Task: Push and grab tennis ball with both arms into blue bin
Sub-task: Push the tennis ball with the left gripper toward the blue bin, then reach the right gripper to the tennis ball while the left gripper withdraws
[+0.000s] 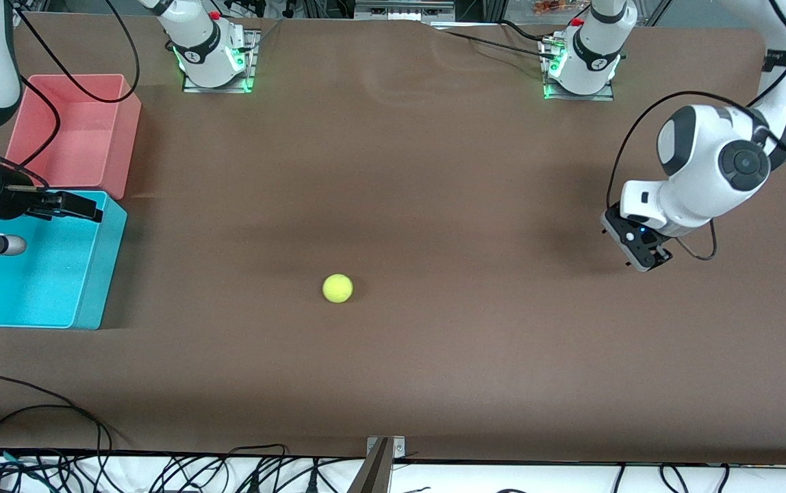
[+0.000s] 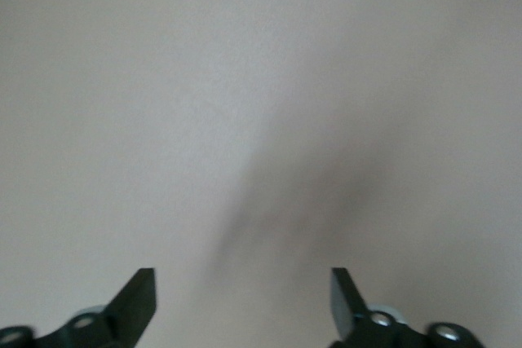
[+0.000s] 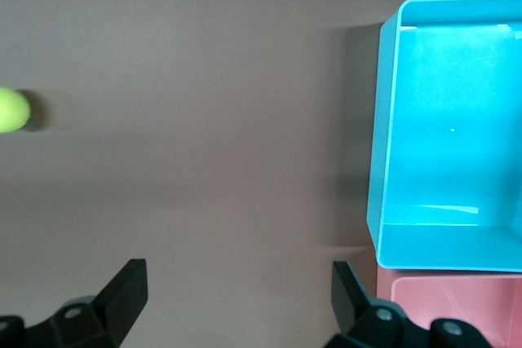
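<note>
The left gripper (image 1: 641,255) hangs low over bare brown table (image 1: 434,171) at the left arm's end, its fingers (image 2: 134,303) spread wide and holding nothing. The tennis ball (image 1: 337,288) sits on the table well apart from it, toward the right arm's end. The right gripper (image 1: 85,209) is over the blue bin (image 1: 102,274), fingers (image 3: 122,295) wide apart and empty; the ball lies well away from it. A pink bin (image 1: 122,137) touches the blue one

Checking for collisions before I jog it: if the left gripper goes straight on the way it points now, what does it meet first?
Probably just the bare table. The left gripper is open and points down at plain brown surface, with nothing between its fingers; the tennis ball lies well off toward the middle.
</note>
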